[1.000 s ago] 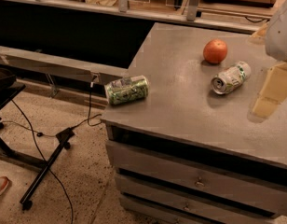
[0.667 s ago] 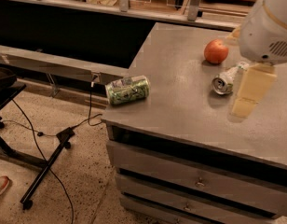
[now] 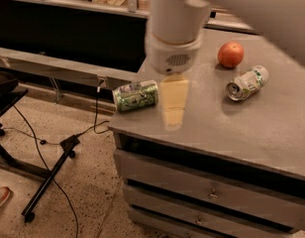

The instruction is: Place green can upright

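Note:
The green can (image 3: 135, 95) lies on its side at the front left corner of the grey table (image 3: 251, 128), its silver end pointing left. My gripper (image 3: 173, 105) hangs from the white arm above the table, just to the right of the green can and apart from it. It holds nothing that I can see.
A paler white-and-green can (image 3: 247, 82) lies on its side at the right of the table. An orange fruit (image 3: 230, 54) sits behind it. Drawers (image 3: 212, 195) front the table. A black stand and cables (image 3: 48, 167) are on the floor to the left.
The arm and gripper have swung from the right side of the table leftward to just beside the green can. The cans and the fruit have not moved.

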Controlling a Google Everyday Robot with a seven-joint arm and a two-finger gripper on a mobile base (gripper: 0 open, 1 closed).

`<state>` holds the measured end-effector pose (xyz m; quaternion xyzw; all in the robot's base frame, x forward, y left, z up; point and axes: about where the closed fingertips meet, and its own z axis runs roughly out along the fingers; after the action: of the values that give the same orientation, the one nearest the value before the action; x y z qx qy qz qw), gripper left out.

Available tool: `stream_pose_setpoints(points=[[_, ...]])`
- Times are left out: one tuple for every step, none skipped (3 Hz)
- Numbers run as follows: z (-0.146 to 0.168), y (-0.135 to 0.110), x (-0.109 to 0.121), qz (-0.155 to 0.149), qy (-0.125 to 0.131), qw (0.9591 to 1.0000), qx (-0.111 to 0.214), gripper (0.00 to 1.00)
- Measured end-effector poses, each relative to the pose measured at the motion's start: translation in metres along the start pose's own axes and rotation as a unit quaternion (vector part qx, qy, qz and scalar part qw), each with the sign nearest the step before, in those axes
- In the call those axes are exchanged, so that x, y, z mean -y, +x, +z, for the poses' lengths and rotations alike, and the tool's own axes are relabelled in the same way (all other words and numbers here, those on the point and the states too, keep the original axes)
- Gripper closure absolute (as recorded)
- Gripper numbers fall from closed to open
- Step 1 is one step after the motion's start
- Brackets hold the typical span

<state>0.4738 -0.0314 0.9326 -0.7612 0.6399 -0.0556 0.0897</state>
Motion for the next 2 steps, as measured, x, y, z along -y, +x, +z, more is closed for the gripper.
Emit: stream_pose_setpoints(points=[[0.05, -0.0998, 0.0565, -0.062, -0.03, 0.9966, -0.045, 0.0], [0.0503, -0.1067, 0.0598, -0.065, -0.02, 0.997, -0.036, 0.0]])
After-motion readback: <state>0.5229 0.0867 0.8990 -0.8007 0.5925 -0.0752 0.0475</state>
